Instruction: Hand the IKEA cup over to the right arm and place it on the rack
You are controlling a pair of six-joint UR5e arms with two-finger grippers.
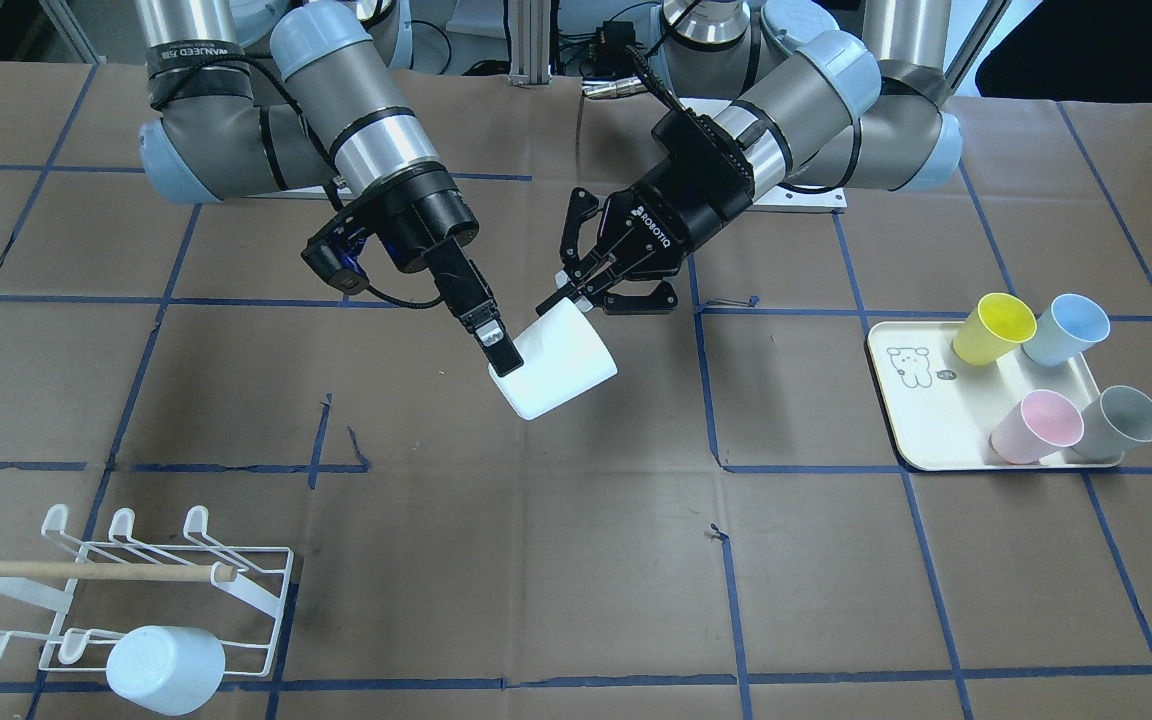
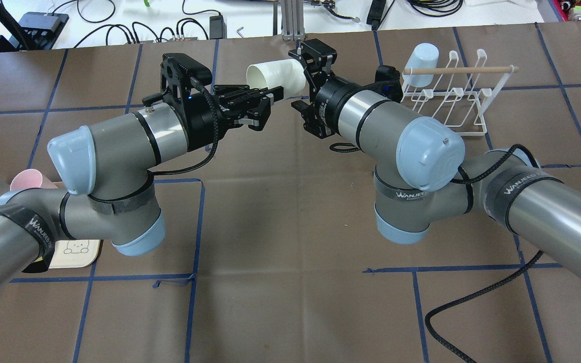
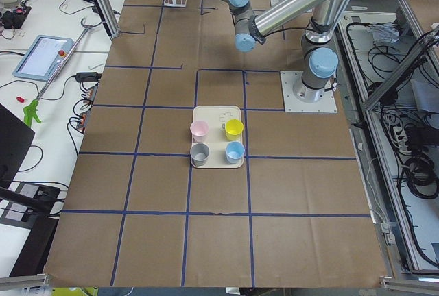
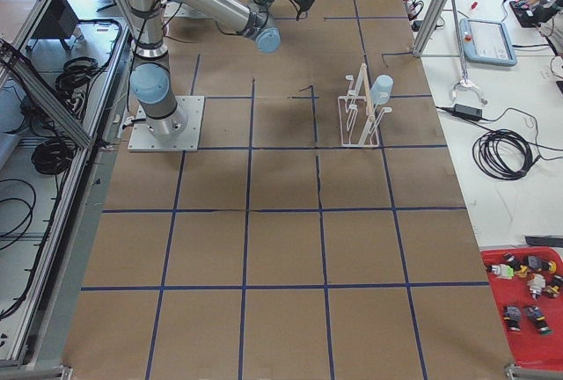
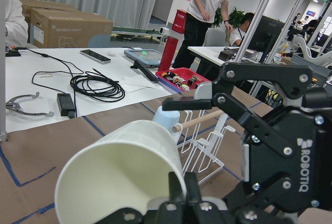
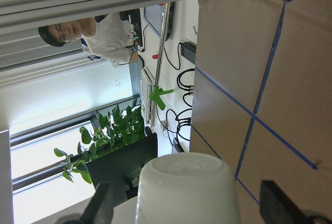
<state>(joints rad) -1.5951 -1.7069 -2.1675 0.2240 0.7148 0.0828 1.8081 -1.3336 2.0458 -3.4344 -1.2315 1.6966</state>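
Along the table (image 1: 536, 560) edge nearest the front-facing camera, on the robot's right, sat one white wire rack (image 1: 254, 597). One wooden dowel (image 1: 86, 570) lay across it, and one pale blue cup (image 1: 166, 668) sat upturned on its nearer row of pegs. Three loop-ended pegs showed in the farther row.

Farther in, on the robot's left, one cream tray (image 1: 921, 420) carried four cups standing mouth up: a pink cup (image 1: 1036, 428) and a grey cup (image 1: 1121, 422) in front, a yellow cup (image 1: 991, 328) and a blue cup (image 1: 1064, 330) behind.

Beyond these, over mid-table, one white cup (image 1: 561, 365) hung on its side in the air between two grippers. The left gripper (image 1: 568, 296) pinched the cup's rim, its jaws closed on the wall. The right gripper (image 1: 504, 360) straddled the base end; in its wrist view the fingers (image 6: 104, 206) stood either side of the cup with a strip of background between each and the cup, so it was spread and not clamped. Behind them rose the right arm (image 1: 356, 110) and the left arm (image 1: 796, 90).

In the overhead view the rack stood near the paper's far edge. A broad stretch of taped brown paper lay between the held cup and the rack, and another between the cup and the tray; rack and tray were well apart.
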